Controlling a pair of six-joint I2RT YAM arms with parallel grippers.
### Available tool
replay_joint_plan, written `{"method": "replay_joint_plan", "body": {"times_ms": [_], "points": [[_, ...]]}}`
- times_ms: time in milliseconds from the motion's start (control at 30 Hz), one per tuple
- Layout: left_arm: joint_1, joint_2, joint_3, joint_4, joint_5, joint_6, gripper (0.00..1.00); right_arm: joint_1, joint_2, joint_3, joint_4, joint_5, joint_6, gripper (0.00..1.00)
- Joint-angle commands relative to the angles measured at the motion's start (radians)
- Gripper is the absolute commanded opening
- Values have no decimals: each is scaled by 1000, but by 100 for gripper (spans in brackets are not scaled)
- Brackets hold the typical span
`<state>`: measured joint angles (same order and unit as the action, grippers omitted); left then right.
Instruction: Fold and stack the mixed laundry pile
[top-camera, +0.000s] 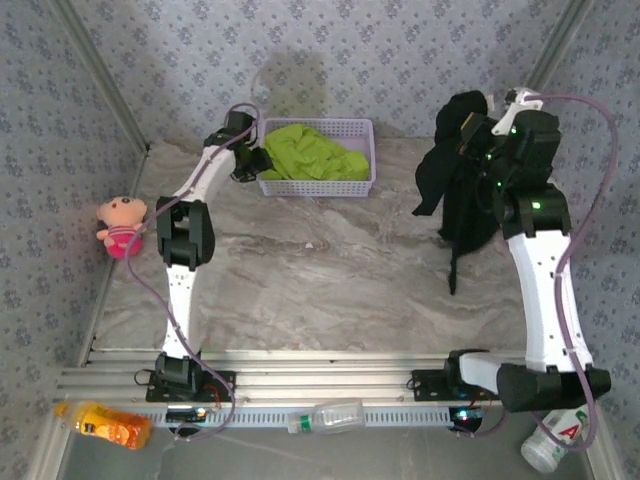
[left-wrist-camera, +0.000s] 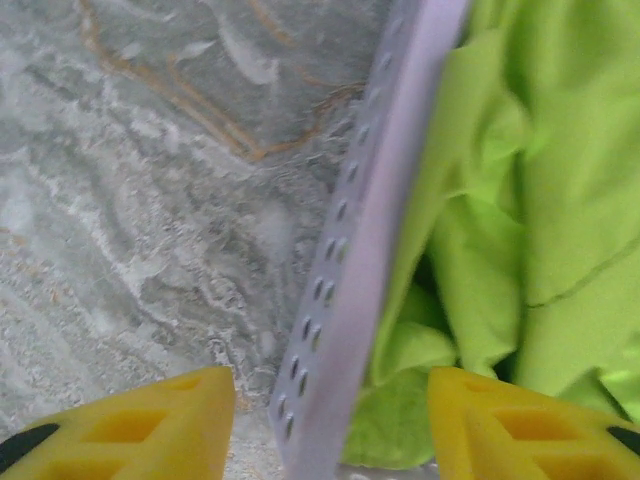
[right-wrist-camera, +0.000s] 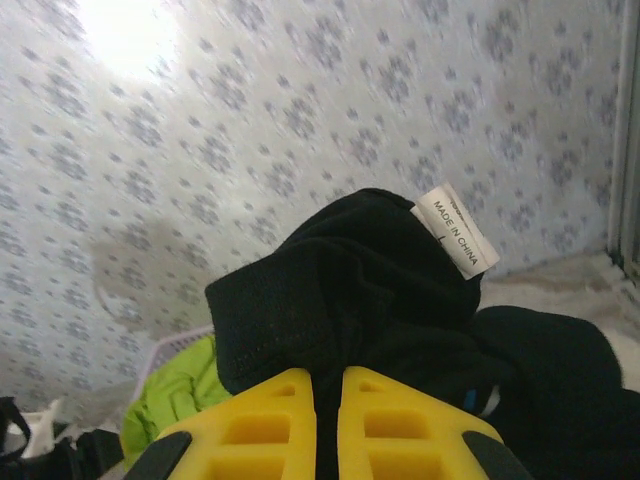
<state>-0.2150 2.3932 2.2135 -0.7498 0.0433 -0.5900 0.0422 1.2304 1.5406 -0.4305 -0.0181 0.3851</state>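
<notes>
My right gripper (right-wrist-camera: 328, 410) is clamped on the black shirt (right-wrist-camera: 350, 290), which hangs above the table (top-camera: 330, 270) at its right side. My left gripper (left-wrist-camera: 330, 425) stands part open astride the basket (left-wrist-camera: 385, 190) wall, one finger over the green shirt (left-wrist-camera: 540, 200) lying inside, gripping nothing

Green shirt (top-camera: 315, 152) lies in the basket (top-camera: 318, 187), left arm (top-camera: 185, 235) at its left wall; black shirt (top-camera: 465, 200) hangs to its right.

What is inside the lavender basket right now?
The crumpled lime-green T-shirt lies inside the basket. Its folds cover the basket floor, so anything beneath them cannot be seen.
</notes>
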Motion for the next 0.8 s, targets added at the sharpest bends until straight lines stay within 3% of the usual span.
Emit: {"method": "replay_joint_plan", "body": {"times_ms": [0,233,467,600,767], "points": [[11,10,15,-63,-69,5,47,-11,17,-20,97,-23,32,0],[50,-60,-93,-92,-195,-12,32,-18,44,-67,128,-42,56,0],[225,-269,-443,16,-233,-108,18,-20,44,-144,166,-79,96,0],[323,-383,-618,64,-238,-145,17,-18,61,-181,190,-113,133,0],[382,-509,-809,141,-244,-241,17,-7,107,-183,200,-161,150,0]]}}
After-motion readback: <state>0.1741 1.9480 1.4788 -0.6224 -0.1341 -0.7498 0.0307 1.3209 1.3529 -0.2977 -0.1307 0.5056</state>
